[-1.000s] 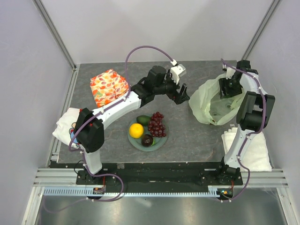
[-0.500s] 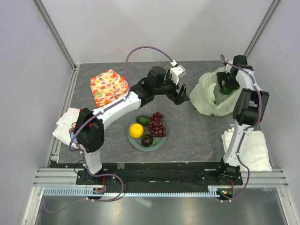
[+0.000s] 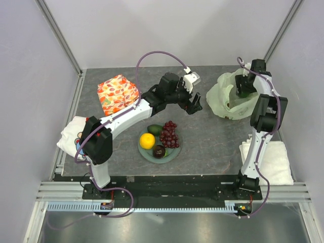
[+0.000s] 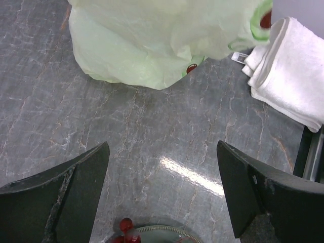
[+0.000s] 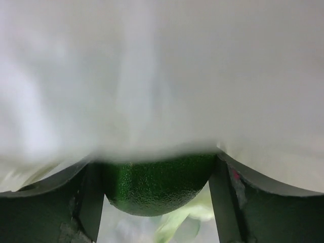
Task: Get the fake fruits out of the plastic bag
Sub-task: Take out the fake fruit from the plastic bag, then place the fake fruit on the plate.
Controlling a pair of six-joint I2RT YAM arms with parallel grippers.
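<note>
White towels point(image 3: 273, 164) are seen folded at the near right, beside the right arm's base, and a white cloth point(image 3: 71, 132) lies at the near left edge. On the grey table point(image 3: 212, 147), between the two arms, a pale plate point(image 3: 173, 156) is laid with four fruits: an orange point(image 3: 147, 140), a purple-brown ball point(image 3: 159, 151), a grape bunch point(image 3: 169, 134) and a green oval point(image 3: 155, 129), all crowded together. Farther out, the left gripper point(image 4: 162, 152) is poised over bare table between plate and bag, its jaws spread wide with nothing between them. A leaf-patterned orange cloth point(image 3: 118, 93) is set at the far left. The bag point(image 3: 220, 101), pale green and crinkled, is slumped at the far right, well apart from the plate. Down inside the bag the right gripper point(image 5: 156, 174) is found, its jaws pinching a dark green fruit point(image 5: 152, 195) that fills the gap between them. That fruit is not clear of the bag's rim.
</note>
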